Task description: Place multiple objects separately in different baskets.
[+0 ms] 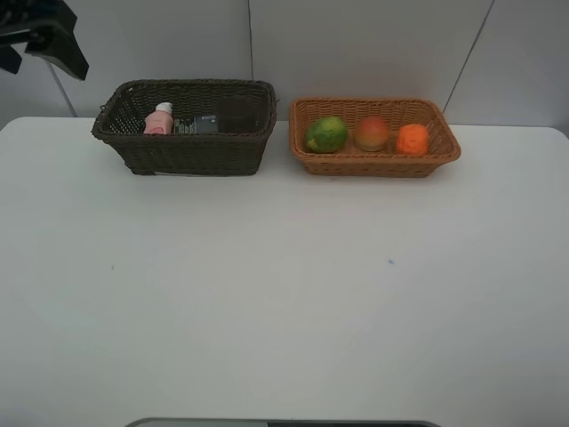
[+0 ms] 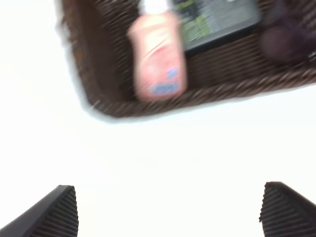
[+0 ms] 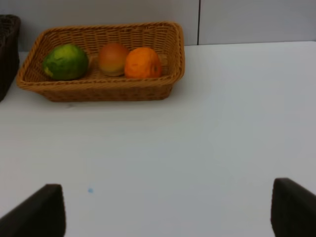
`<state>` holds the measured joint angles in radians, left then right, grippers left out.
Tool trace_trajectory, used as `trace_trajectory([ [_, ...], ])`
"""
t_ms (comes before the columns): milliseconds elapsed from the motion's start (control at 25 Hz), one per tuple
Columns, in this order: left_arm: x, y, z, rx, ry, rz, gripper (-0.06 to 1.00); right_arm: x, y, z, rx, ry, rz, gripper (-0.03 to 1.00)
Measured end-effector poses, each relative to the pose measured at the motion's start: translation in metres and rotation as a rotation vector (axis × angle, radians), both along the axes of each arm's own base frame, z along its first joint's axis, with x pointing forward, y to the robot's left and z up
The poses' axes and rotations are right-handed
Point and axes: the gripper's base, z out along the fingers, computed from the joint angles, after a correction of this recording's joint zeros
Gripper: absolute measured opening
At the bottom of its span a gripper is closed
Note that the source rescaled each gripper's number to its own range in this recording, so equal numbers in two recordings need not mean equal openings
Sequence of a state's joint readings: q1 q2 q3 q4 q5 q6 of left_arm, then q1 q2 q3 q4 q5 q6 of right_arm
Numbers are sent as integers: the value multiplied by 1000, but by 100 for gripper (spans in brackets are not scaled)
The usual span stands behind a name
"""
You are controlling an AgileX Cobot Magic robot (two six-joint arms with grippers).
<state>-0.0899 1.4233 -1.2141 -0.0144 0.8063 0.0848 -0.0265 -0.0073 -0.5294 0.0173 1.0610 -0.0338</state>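
The dark brown basket point(image 1: 196, 153) at the back left holds a pink white-capped bottle point(image 1: 161, 120), a flat dark grey and green box and a mauve cup point(image 1: 238, 114). Beside it, the orange-tan basket point(image 1: 373, 165) holds a green-yellow fruit point(image 1: 326, 134), a peach point(image 1: 372, 132) and an orange point(image 1: 412, 140). My left gripper point(image 2: 170, 217) is open and empty, hovering over bare table just outside the brown basket point(image 2: 197, 98), with the pink bottle point(image 2: 157, 61) blurred below. My right gripper point(image 3: 168, 212) is open and empty, well short of the tan basket point(image 3: 98, 91).
The left arm point(image 1: 44, 36) shows dark at the top left corner of the high view. The white table point(image 1: 284, 294) spreads in front of both baskets. A grey wall rises right behind them. The brown basket's edge point(image 3: 7, 49) shows beside the tan one.
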Motion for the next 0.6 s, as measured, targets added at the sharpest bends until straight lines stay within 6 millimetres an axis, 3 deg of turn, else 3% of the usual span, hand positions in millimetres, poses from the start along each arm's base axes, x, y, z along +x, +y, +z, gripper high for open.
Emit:
trace_trajectory([
  [200,-69,22,17,-20,-68,77,95,0,0,0,0,0,0,77],
  [600,-219,21,28,-55,-208,61,95,0,0,0,0,0,0,77],
])
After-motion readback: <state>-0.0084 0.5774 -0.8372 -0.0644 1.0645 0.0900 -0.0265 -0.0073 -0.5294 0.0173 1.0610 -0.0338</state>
